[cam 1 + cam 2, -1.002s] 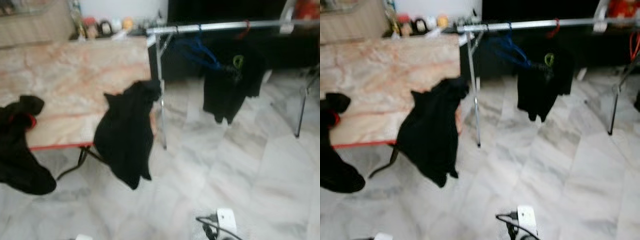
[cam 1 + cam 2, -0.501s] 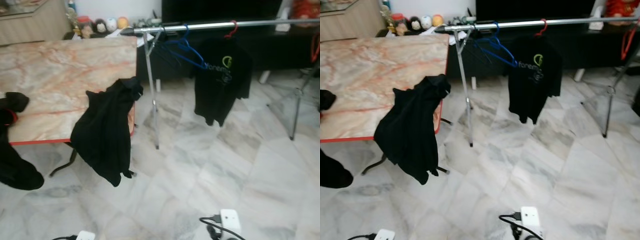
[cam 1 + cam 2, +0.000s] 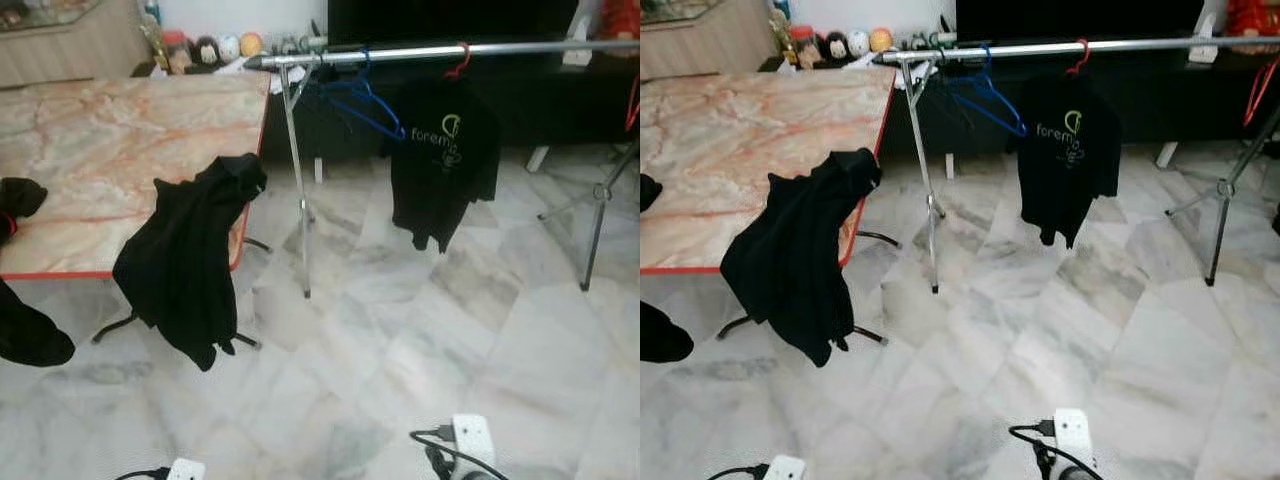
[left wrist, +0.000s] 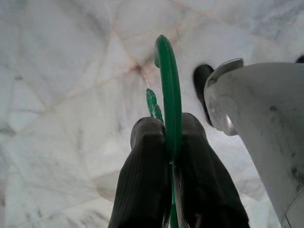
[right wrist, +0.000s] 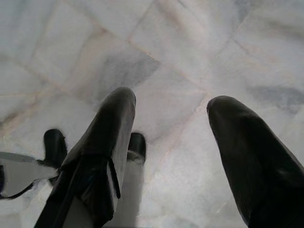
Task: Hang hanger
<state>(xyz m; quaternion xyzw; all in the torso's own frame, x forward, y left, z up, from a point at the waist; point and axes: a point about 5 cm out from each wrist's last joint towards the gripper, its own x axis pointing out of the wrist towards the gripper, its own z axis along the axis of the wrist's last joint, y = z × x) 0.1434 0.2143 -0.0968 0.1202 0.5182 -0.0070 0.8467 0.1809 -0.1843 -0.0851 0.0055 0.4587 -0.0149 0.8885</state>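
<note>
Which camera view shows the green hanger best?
The left wrist view: the left gripper is shut on the green hanger, whose curved hook stands out against the marble floor. The eye views look toward the clothes rail; the right wrist view looks at floor.

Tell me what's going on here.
The robot stands on the marble floor facing a clothes rail. Its left tool is shut on a green hanger, held low over the floor; the right tool hangs open. The rail carries a blue hanger and a black T-shirt. Another black garment drapes off the table.
</note>
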